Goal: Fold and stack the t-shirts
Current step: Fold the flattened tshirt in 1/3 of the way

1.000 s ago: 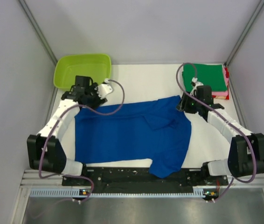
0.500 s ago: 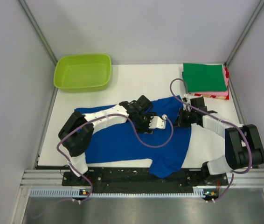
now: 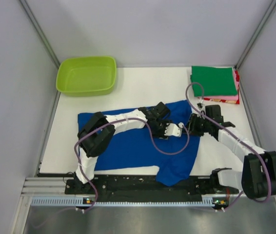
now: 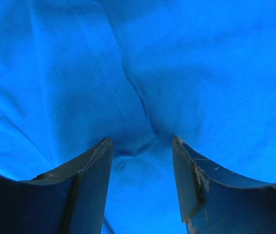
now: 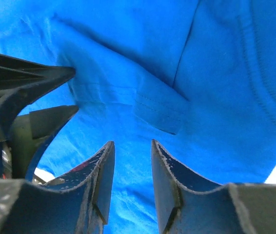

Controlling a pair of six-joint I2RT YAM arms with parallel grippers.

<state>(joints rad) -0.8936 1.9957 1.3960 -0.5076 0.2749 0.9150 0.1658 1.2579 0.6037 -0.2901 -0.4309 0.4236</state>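
**Both grippers open over the blue shirt**

A white, matte table (image 3: 143,87) is enclosed by plain grey walls (image 3: 152,29). Along its near edge a black rail (image 3: 128,183) is seen. Just beyond it the blue shirt (image 3: 123,144) is spread, a soft royal-blue knit lying mostly flat. One rounded lobe is draped over the near edge onto the rail, and the right part is rumpled into folds. The left arm is stretched rightward across the shirt, and the left gripper (image 3: 173,130) is set close beside the right gripper (image 3: 192,124) over the rumpled part.

In the left wrist view the left gripper (image 4: 142,146) is shown with its dark, scuffed, wedge-shaped fingers (image 4: 87,170) spread apart. Their tips are at the cloth, with a puckered crease and a stitched seam lying between them; nothing is clamped. In the right wrist view the right gripper (image 5: 132,151) is shown with its jaws parted by a narrower gap. Cloth is visible beyond the gap, along with a double-stitched hem and a small squarish flap.

At the far left a glossy lime-green plastic tub (image 3: 86,75) with rounded corners is placed. In the far right corner a folded green shirt (image 3: 214,80) is stacked squarely on a pink shirt (image 3: 230,97) and a red shirt (image 3: 222,101), of which only thin edges are shown.
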